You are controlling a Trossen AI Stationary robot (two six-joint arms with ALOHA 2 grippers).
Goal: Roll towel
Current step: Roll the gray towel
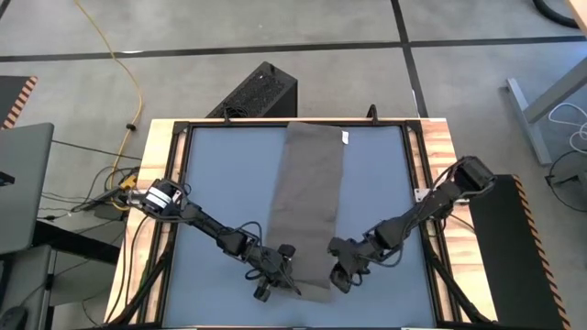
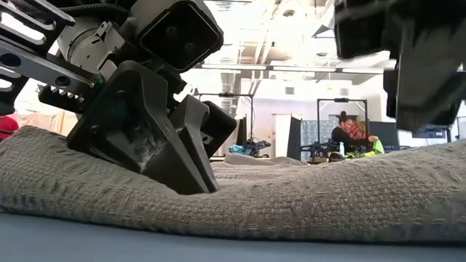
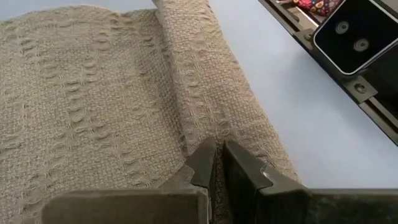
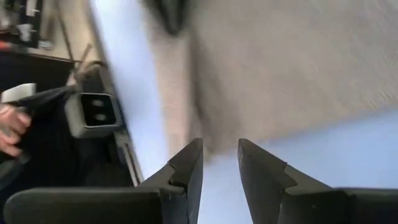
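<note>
The towel (image 1: 309,206) lies flat down the frame's centre, unrolled. The left gripper (image 1: 275,280) pinches its lower-left corner; the right gripper (image 1: 342,273) hovers parted at lower right. Next, probably: grasp, then roll upward

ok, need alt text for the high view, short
Overhead view of a grey-brown towel lying lengthwise as a long strip down the middle of a blue table. Two dark robot arms reach in to its near end: the left gripper shut on the towel's edge, the right gripper open beside the opposite corner.
</note>
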